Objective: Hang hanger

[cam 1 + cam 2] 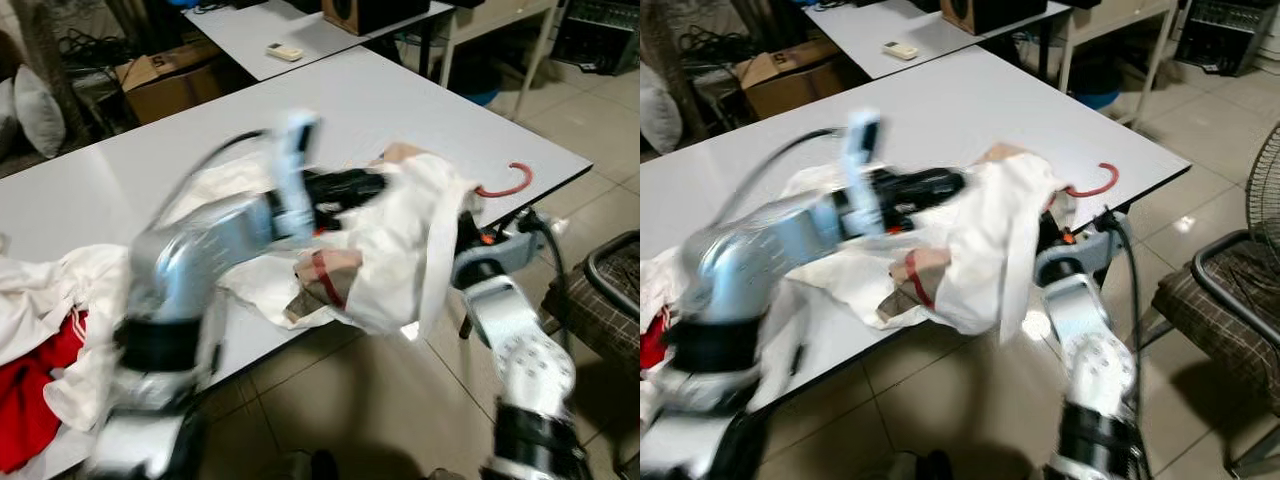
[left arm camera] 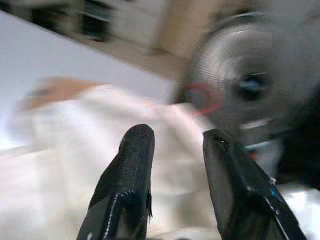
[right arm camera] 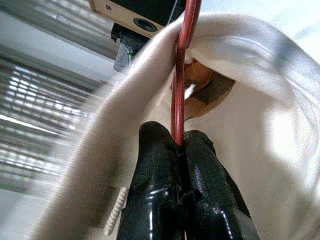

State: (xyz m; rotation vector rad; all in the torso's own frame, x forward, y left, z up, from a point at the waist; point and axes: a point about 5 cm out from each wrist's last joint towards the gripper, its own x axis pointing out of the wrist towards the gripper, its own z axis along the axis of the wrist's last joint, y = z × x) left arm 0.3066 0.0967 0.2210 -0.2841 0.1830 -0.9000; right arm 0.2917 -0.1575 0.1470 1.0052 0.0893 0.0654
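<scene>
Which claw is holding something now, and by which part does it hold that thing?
The right claw is shut on the red hanger, pinching its thin neck below the hook. The left claw is open, holding nothing.

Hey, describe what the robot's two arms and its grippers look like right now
Both arms are silver with black bands at the joints. The left arm is motion-blurred, with a black cable looping above it. The right arm has a textured silver shell, a black cable and a small orange mark near the wrist. Each gripper has two long, glossy black fingers, rounded at the tips.
</scene>
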